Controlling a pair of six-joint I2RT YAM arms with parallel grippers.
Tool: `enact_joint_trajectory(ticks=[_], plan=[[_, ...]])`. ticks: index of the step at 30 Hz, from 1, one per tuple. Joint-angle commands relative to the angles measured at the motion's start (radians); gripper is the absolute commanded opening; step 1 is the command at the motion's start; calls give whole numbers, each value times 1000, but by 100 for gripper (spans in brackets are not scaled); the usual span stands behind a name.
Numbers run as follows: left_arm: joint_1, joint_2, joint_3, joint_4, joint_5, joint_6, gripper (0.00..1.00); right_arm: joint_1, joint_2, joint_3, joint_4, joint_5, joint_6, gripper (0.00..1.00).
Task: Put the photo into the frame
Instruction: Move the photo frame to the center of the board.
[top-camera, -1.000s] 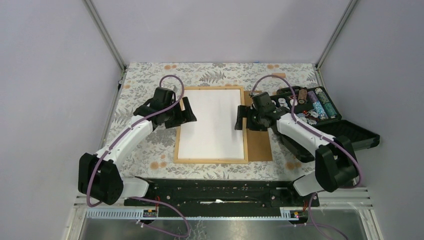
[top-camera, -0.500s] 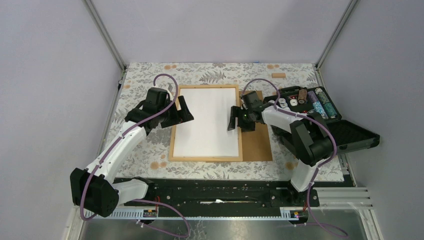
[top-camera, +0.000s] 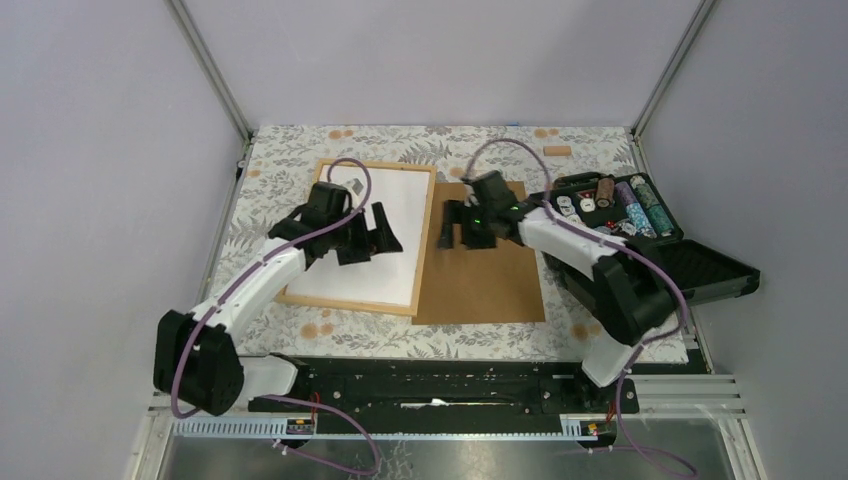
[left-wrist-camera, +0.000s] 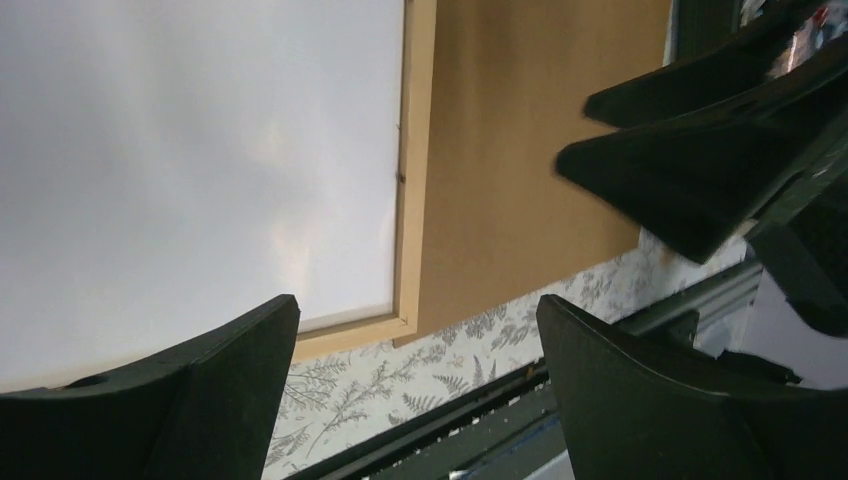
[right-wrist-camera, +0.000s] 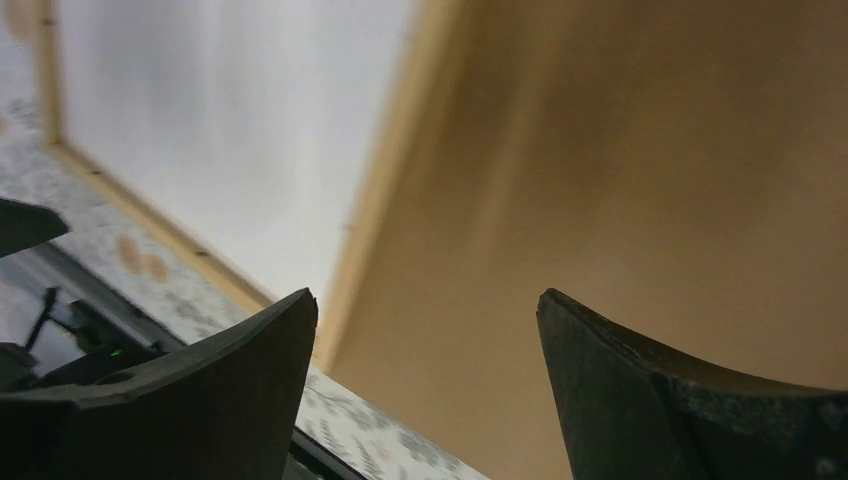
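The frame (top-camera: 426, 240) is thin light wood and lies flat, turned askew, left of centre, its rim also in the left wrist view (left-wrist-camera: 414, 150) and the right wrist view (right-wrist-camera: 392, 150). A plain white sheet (top-camera: 395, 275) fills it. The photo's sunflower print shows in no view. My left gripper (top-camera: 370, 233) hovers open over the white sheet, nothing between its fingers (left-wrist-camera: 415, 300). My right gripper (top-camera: 460, 228) stands open above the brown backing board (top-camera: 490, 275), just right of the frame's edge, empty too (right-wrist-camera: 428, 294).
An open black case (top-camera: 700, 270) of chips and small rolls sits at the right. A small wooden block (top-camera: 557, 151) lies at the far edge. The flowered tablecloth (top-camera: 290, 140) covers the table. My right gripper's fingers (left-wrist-camera: 690, 190) show in the left wrist view.
The frame with its white sheet has slid left and turned off the brown board, now mostly bare. My right gripper has moved left with it.
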Motion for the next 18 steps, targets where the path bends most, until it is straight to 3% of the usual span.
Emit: enact_joint_trajectory(ticks=[1, 6, 18], plan=[[-73, 88, -28, 142, 127, -37, 94, -139, -177, -206, -156, 128, -51, 89], [-231, 233, 6, 242, 95, -83, 94, -202, -326, -367, -188, 223, -62, 94], [-321, 531, 300, 35, -496, 14, 77, -348, -392, -444, -185, 210, -54, 96]])
